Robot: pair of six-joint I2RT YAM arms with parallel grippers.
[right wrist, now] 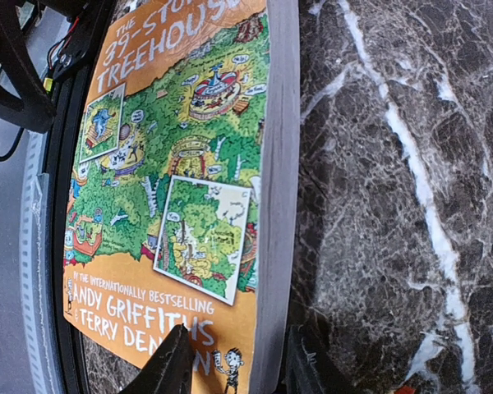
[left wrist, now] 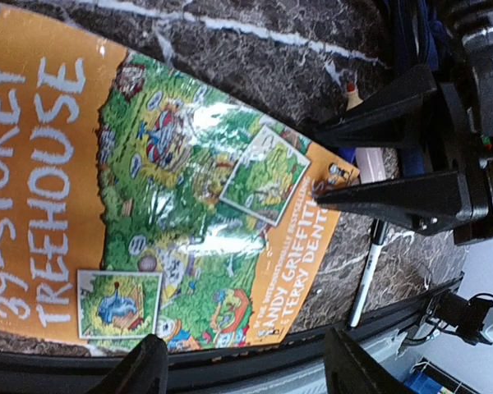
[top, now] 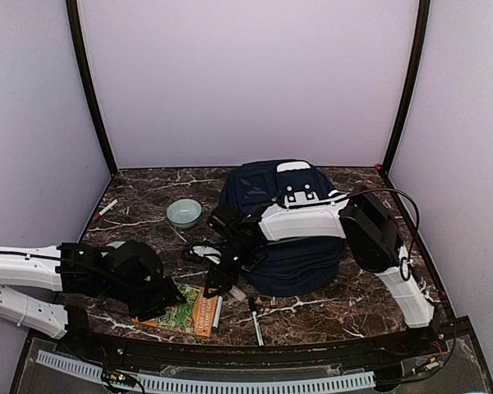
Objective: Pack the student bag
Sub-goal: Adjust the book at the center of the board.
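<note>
Book (top: 191, 312): in the top view, left part hidden under the left gripper (top: 171, 297); cover print too small to read. In the left wrist view, cover cut off at the left edge. Backpack (top: 267, 185): middle hidden behind the right arm (top: 304, 220). Pen (left wrist: 368, 275): one end hidden behind the right gripper (left wrist: 316, 164).

Soft, even light fills the top view, bouncing off the pale walls (top: 246, 74); shadows on the dark marble table (top: 148, 197) are faint, and the navy student bag (top: 300, 267) reads almost black, its folds lost. In the left wrist view white glare streaks the glossy book (left wrist: 189, 205) cover and the print looks slightly soft. The right wrist view is sharper, dimmer along its left edge
</note>
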